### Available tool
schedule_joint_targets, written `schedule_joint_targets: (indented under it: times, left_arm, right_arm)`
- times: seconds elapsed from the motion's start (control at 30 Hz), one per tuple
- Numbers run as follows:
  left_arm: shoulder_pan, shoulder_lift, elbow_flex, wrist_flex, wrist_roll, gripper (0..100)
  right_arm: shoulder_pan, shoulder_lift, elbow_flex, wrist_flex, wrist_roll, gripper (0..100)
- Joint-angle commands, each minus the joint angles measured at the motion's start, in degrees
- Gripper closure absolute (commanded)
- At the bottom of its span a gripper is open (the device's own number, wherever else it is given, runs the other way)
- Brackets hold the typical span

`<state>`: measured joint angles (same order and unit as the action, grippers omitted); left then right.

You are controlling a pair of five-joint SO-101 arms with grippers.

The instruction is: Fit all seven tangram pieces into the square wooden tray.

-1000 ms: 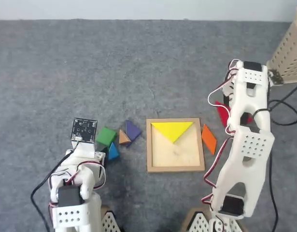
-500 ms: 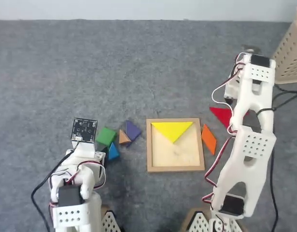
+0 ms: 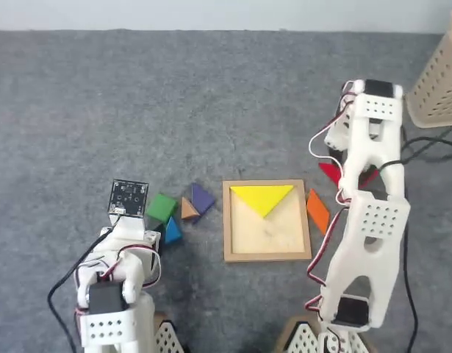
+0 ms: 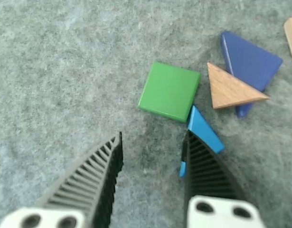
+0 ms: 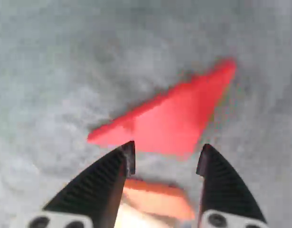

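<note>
**Desk:** Tray side, please.

**Operator:** I log the square wooden tray (image 3: pixel 228 220) on the grey surface (image 3: pixel 101 110). One yellow triangle (image 3: pixel 262 197) sits in its far half, point toward the arms' bases. An orange parallelogram (image 3: pixel 318 210) lies just outside the tray's right rim. A red triangle (image 5: pixel 169 118) lies beyond that, mostly under my right arm in the high view.

**Desk:** Loose stock on the left?

**Operator:** Green square (image 4: pixel 169 91), with a blue triangle (image 4: pixel 202 130) at its corner. A wood-coloured triangle (image 4: pixel 231 89) touches a purple triangle (image 4: pixel 250 59). All four lie left of the tray, none inside.

**Desk:** Grippers?

**Operator:** Left gripper (image 4: pixel 153 137): jaws part open, nothing between them, blue triangle just beside one finger. Right gripper (image 5: pixel 167 146): jaws part open, over the red triangle's long edge. I cannot tell whether it touches.

**Desk:** Changes?

**Operator:** Against half a second ago, my right arm has swung left and covers more of the red triangle. I see no shift in the left arm or the left-hand pieces.
</note>
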<state>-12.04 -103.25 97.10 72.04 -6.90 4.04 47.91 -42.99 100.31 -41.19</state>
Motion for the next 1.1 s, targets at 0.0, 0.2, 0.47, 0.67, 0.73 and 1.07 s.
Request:
schedule_joint_targets:
  times: [0.0,0.2,0.47,0.67,0.73,1.07]
  left_arm:
    - [-0.18,-0.97,-0.48,0.26,-0.44,81]
    - [-0.18,-0.97,-0.48,0.26,-0.44,81]
    - [-0.18,-0.97,-0.48,0.26,-0.44,81]
    - [-0.18,-0.97,-0.48,0.26,-0.44,81]
    - [-0.18,-0.97,-0.48,0.26,-0.44,81]
    - [-0.18,-0.97,-0.48,0.26,-0.44,81]
  right_arm:
    - [-1.19,-2.95,-0.35,2.07,-8.88,78.5]
    - [-1.10,-1.45,-0.35,1.63,-8.97,67.6]
    - [-1.27,2.07,-0.35,1.19,-11.78,58.9]
    - [-1.36,3.12,-0.44,-3.21,-12.48,58.8]
    - [-1.36,3.30,-0.44,-3.91,-13.10,58.7]
    - [0.66,1.89,-2.64,1.45,-14.77,58.9]
